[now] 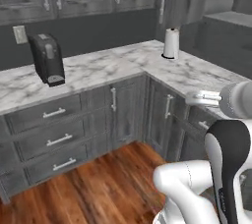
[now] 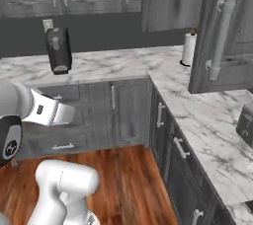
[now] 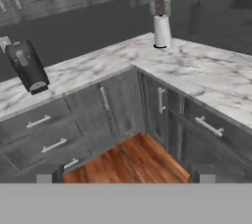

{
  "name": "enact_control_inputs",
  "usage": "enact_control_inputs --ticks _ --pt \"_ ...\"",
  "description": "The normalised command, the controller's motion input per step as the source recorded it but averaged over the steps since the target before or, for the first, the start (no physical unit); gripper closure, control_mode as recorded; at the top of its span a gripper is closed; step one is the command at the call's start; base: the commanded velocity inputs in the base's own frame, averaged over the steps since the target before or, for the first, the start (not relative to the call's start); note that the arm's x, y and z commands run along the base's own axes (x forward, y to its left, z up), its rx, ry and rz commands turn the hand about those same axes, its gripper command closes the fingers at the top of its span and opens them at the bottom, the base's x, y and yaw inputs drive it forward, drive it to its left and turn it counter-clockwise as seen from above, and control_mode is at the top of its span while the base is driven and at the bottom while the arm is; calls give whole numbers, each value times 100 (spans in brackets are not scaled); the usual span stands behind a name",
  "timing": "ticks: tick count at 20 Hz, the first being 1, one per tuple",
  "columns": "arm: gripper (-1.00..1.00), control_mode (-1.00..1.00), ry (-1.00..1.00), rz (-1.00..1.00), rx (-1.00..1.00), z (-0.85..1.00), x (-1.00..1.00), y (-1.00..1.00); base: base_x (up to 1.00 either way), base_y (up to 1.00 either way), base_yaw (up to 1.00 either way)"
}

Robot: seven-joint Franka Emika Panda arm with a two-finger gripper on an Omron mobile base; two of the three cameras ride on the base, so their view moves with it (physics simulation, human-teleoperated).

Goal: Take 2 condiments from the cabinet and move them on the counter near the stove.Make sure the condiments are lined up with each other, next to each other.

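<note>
End effector (image 1: 199, 98) released (empty); right base view adds open cabinet door (image 2: 217, 41), toaster (image 2: 245, 123).

One coffee machine (image 1: 47, 59) at left of the left base view. One paper towel roll (image 1: 171, 43) at upper right. One wall outlet (image 1: 20, 34) at upper left. One toaster (image 2: 245, 124) at the right edge of the right base view. One open cabinet door (image 2: 222, 36) there, upper right. One marble counter (image 1: 108, 68), L-shaped.
</note>
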Motion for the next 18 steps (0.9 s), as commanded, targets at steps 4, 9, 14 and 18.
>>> enact_control_inputs --ticks 4,9,14,18 --pt "-100 100 0 0 0 0 0 0 18 0 -65" --pt "-100 100 0 0 0 0 0 0 46 1 -61" --pt "-100 100 0 0 0 0 0 0 100 32 -14" --pt "-100 100 0 0 0 0 0 0 100 64 -4"
